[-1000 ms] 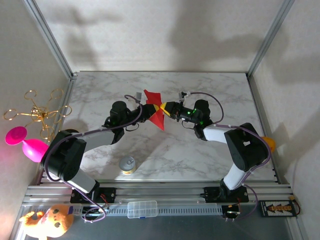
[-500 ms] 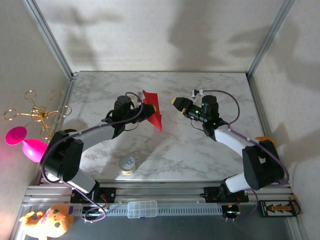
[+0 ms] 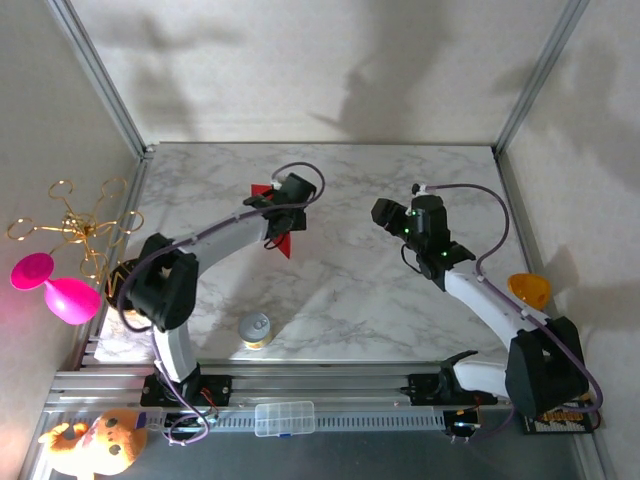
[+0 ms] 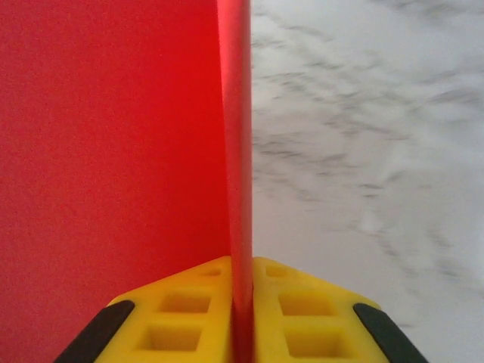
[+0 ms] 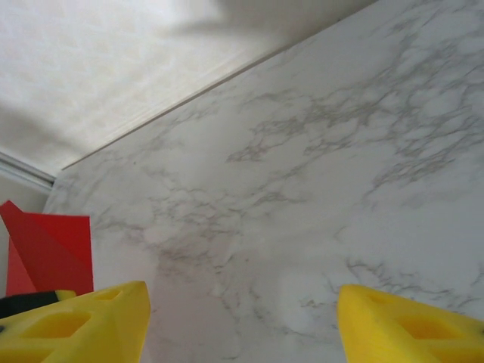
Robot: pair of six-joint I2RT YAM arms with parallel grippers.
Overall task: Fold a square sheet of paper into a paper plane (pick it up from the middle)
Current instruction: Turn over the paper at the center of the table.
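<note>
One release, right tool (image 5: 242, 321) backed off, left tool (image 4: 242, 299) keeps red paper (image 4: 113, 151)

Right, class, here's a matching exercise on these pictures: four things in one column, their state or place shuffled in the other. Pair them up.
1 left gripper
2 right gripper
3 red paper
4 silver tin

A standing near the table's near edge
B open, empty
C shut on the paper
D folded, clamped edge-on

Pairs: 1-C, 2-B, 3-D, 4-A
</note>
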